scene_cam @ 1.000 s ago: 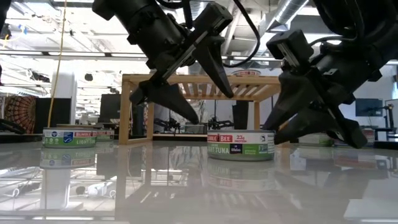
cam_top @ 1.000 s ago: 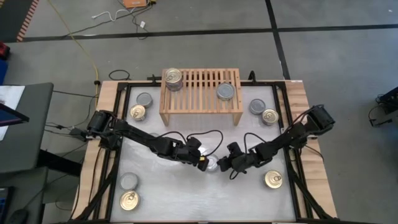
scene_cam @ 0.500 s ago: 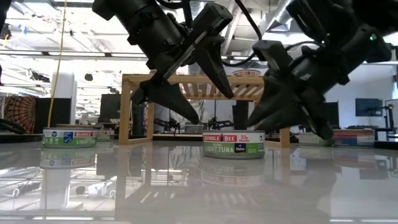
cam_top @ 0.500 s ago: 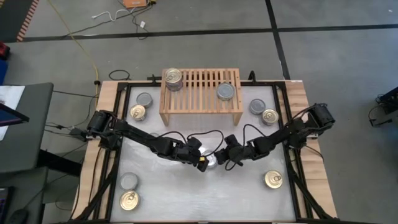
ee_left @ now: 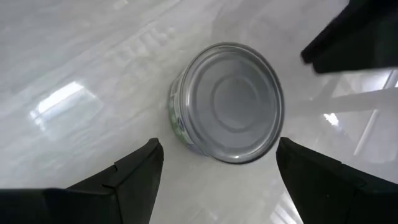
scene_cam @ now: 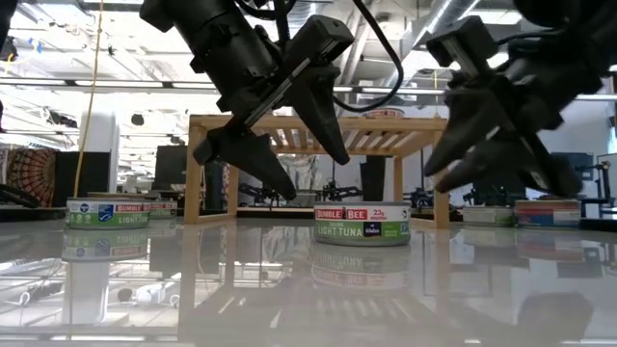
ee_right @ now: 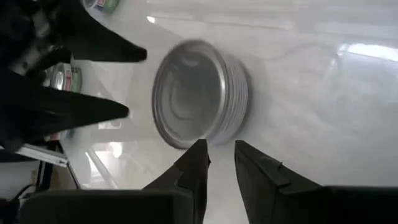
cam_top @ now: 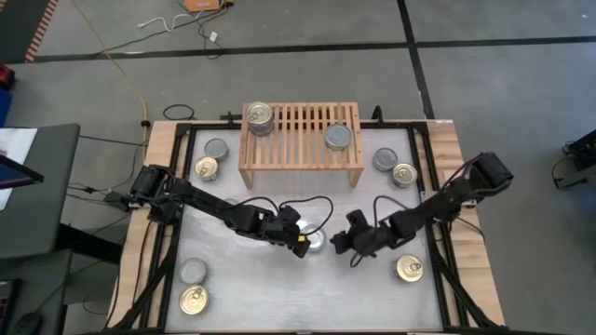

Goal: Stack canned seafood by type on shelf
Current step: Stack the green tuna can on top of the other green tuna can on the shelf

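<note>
Left gripper (cam_top: 305, 240) hangs over the middle of the table (cam_top: 279, 288) with its fingers (ee_left: 134, 171) spread wide either side of a silver-topped tuna tin (cam_top: 317, 241), touching it on neither side; the low view shows the tin (scene_cam: 362, 224) standing flat on the glossy surface, its green label facing the camera. Just beside it, the right gripper (cam_top: 341, 243) is lifted clear of the table, its two fingers (ee_right: 194, 169) drawn narrow, nearly closed on nothing, the tin close ahead of them. Nearer the front edge lie a gold-topped tin (cam_top: 193, 300) and a grey one (cam_top: 193, 271) on the left, another gold tin (cam_top: 409, 268) on the right. Farther back, the wooden shelf (cam_top: 300, 140) carries a short stack of tins (cam_top: 260, 118) at its left end and a single grey tin (cam_top: 337, 137) toward the right. More tins rest on the table at either side of the shelf, two on the left (cam_top: 210, 158) and two on the right (cam_top: 394, 167).
</note>
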Controlling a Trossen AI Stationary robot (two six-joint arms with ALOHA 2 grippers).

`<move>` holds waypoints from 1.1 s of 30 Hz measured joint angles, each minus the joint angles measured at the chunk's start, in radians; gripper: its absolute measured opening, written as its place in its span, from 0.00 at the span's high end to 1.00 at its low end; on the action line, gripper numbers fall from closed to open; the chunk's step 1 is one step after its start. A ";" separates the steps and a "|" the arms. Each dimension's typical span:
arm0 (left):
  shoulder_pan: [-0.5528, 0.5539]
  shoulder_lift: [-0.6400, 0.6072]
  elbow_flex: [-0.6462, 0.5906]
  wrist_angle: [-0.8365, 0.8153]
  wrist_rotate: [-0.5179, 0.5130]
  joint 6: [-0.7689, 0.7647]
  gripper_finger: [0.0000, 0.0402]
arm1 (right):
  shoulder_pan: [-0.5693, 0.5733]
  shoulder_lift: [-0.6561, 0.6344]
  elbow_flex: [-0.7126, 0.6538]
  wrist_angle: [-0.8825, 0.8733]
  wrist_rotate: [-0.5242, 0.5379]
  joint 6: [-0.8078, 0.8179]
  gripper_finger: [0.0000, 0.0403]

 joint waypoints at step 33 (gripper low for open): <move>0.008 0.000 0.000 -0.052 0.016 0.014 0.26 | -0.067 0.102 -0.001 0.140 0.050 -0.091 0.73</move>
